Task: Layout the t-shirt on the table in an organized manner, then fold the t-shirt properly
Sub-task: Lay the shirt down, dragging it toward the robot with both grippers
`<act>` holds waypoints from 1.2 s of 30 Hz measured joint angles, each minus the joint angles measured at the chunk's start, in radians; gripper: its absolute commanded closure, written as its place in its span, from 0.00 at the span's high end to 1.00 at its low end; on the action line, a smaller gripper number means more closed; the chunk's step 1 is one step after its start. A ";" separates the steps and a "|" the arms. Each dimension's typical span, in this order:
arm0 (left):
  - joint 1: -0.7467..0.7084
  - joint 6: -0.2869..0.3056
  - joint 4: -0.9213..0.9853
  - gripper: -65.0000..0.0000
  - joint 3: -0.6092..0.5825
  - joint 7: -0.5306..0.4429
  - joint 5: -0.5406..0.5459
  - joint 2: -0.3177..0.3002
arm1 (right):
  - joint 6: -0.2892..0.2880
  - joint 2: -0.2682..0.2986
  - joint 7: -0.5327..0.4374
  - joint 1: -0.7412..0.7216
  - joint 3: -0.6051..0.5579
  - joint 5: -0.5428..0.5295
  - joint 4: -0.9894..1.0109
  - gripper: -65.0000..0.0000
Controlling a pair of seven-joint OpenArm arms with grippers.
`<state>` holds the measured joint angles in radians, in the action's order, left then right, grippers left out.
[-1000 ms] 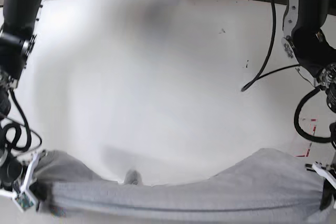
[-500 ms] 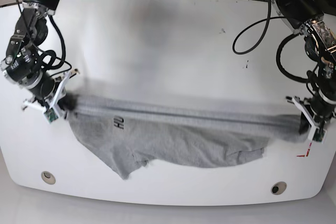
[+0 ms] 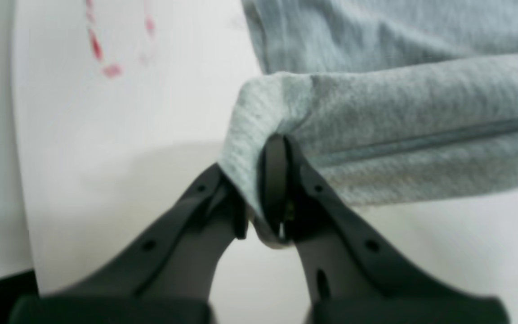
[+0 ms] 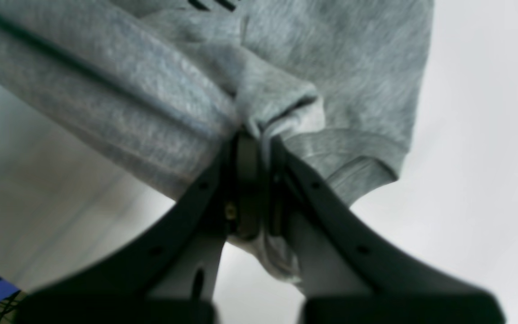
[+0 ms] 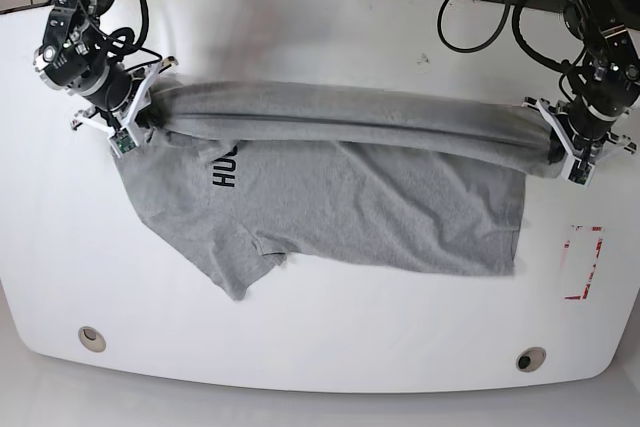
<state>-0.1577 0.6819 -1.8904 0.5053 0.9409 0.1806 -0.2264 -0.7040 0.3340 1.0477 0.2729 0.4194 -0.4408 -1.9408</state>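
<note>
The t-shirt (image 5: 340, 192) lies spread across the middle of the table (image 5: 300, 347), its far edge bunched into a taut roll running left to right. The right end effector (image 5: 135, 119) (at the scene's left) is clamped on the roll's left end, near the dark lettering (image 5: 226, 165); the wrist view shows bunched cloth (image 4: 268, 112) pinched between its closed jaws. The left end effector (image 5: 568, 152), at the scene's right, grips the roll's other end (image 3: 259, 180). A red tape rectangle (image 5: 583, 263) sits just right of the shirt's near corner.
</note>
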 measured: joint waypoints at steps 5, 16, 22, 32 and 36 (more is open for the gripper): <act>-0.044 0.000 0.000 0.00 0.000 0.000 0.000 -0.002 | 0.000 -0.013 0.002 0.052 -0.002 0.000 0.000 0.01; -0.113 0.000 0.000 0.00 0.000 -0.001 -0.003 -0.006 | 0.004 -0.059 0.003 0.144 0.000 0.000 -0.001 0.01; -0.145 0.000 0.000 0.00 -0.002 -0.004 -0.004 -0.007 | 0.004 -0.060 0.003 0.180 0.000 0.000 0.000 0.01; -0.172 0.000 0.001 0.00 -0.032 -0.006 -0.008 -0.045 | 0.005 -0.096 0.003 0.217 -0.002 0.000 -0.013 0.25; -0.171 0.000 0.019 0.07 -0.055 -0.003 -0.007 -0.069 | 0.005 -0.096 0.003 0.227 -0.002 0.009 -0.013 0.50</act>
<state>-0.3286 0.6815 -1.8717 0.4500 0.9379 0.1734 -0.2958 -0.6994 0.2378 1.0512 0.4999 0.4175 -0.4316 -1.9541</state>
